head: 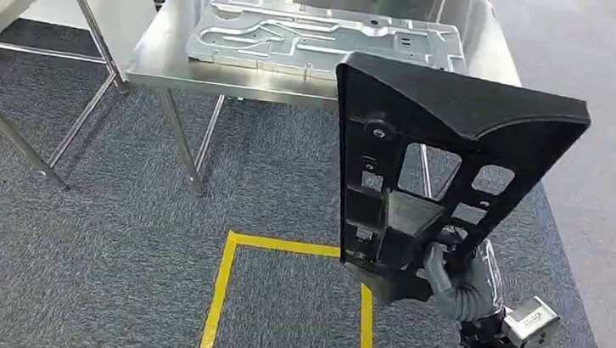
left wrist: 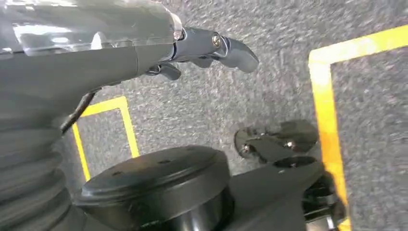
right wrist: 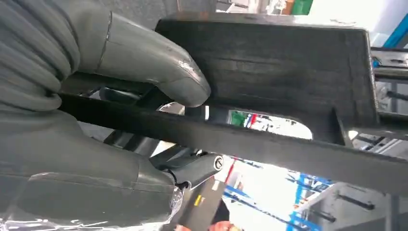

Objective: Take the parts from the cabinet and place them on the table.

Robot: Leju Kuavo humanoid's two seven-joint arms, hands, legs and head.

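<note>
Black plastic part [head: 425, 164], a flat frame with cut-out openings, is held upright on the right, over grey carpet [head: 111, 232] short of the steel table [head: 171, 58]; the right hand [head: 456, 282] clamps its lower edge, thumb [right wrist: 159, 72] pressed on a rib. A silver metal panel [head: 318, 34] lies flat on the table. The left hand [left wrist: 202, 48] hangs over the carpet, fingers slightly curled and apart, holding nothing.
</note>
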